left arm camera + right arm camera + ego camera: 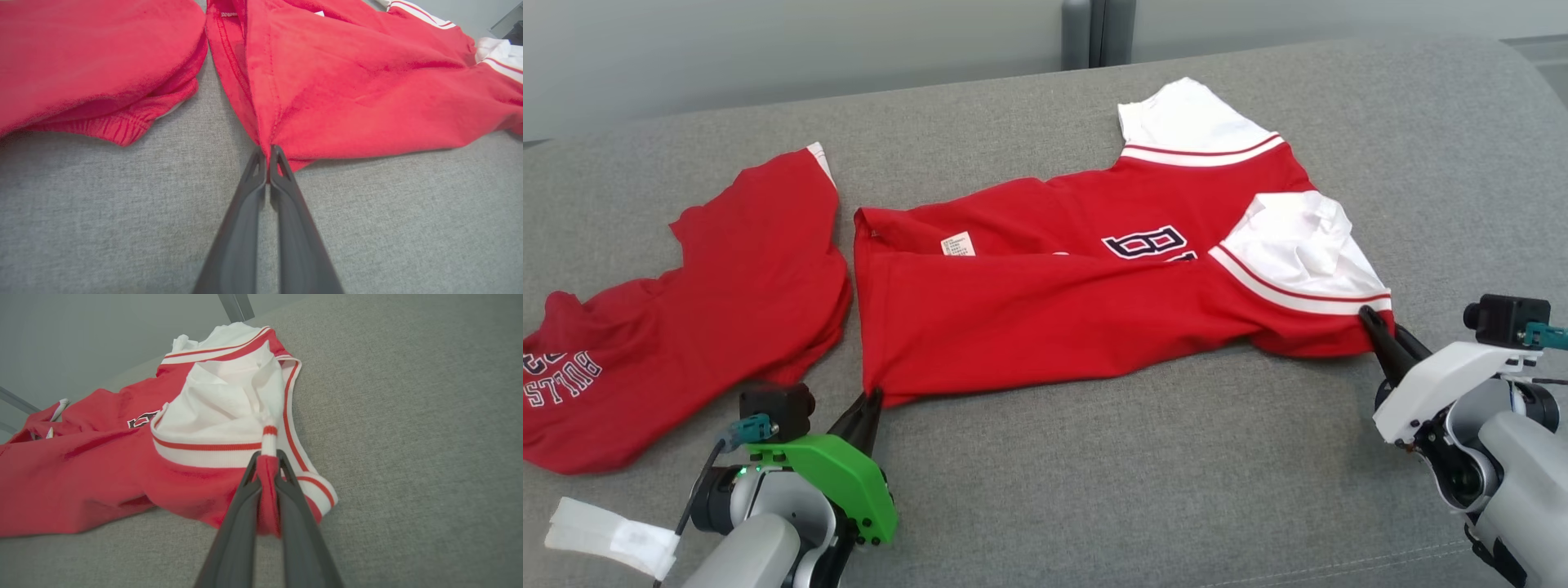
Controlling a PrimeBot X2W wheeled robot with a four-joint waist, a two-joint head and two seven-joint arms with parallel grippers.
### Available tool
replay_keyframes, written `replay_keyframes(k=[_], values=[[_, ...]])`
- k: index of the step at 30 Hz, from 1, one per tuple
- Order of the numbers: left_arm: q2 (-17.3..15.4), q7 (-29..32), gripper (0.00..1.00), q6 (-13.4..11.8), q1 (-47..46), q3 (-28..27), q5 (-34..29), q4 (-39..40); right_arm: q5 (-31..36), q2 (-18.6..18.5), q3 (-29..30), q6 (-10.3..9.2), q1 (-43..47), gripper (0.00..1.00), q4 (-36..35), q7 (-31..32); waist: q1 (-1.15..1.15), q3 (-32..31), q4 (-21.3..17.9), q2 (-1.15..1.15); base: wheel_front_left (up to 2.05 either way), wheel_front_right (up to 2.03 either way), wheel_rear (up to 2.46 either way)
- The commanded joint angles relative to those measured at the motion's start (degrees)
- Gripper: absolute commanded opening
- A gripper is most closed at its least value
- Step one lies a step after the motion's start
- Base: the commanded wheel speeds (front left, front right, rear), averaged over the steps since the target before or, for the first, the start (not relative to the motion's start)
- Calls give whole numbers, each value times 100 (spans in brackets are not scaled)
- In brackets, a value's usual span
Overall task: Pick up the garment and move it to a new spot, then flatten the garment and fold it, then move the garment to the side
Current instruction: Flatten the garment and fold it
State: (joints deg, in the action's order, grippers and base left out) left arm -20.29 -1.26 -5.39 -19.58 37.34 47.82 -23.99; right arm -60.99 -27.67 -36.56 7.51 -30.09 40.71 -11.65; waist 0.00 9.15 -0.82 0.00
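On a grey cushion (1094,490), a crumpled red Bulls shirt (686,327) lies near the left edge. The left gripper (874,398) pinches the near hem corner of the red-and-white garment (1054,302), which is spread across the middle. The right gripper (1366,313) pinches the red cloth beside its near sleeve.

The right pincer (268,457) is clamped on a red fold of the garment (81,486) (white sleeve (220,400) bunched just beyond), which lies on grey upholstery (408,437).
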Motion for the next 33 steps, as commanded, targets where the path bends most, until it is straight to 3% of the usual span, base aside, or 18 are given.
replay_keyframes(k=[1,16,33], values=[[-90,-10,0,-56,166,11,17,111,-68,-78,-59,-4,157,0,-54,-36,0,-94,12,0,0,0,0],[-358,4,0,-334,967,99,75,804,-423,-470,-211,-5,870,0,-362,63,0,-356,65,0,0,0,0],[-672,-112,0,-710,1783,89,109,1386,-419,-691,196,-5,1995,0,-970,-92,0,-581,70,0,0,0,0]])
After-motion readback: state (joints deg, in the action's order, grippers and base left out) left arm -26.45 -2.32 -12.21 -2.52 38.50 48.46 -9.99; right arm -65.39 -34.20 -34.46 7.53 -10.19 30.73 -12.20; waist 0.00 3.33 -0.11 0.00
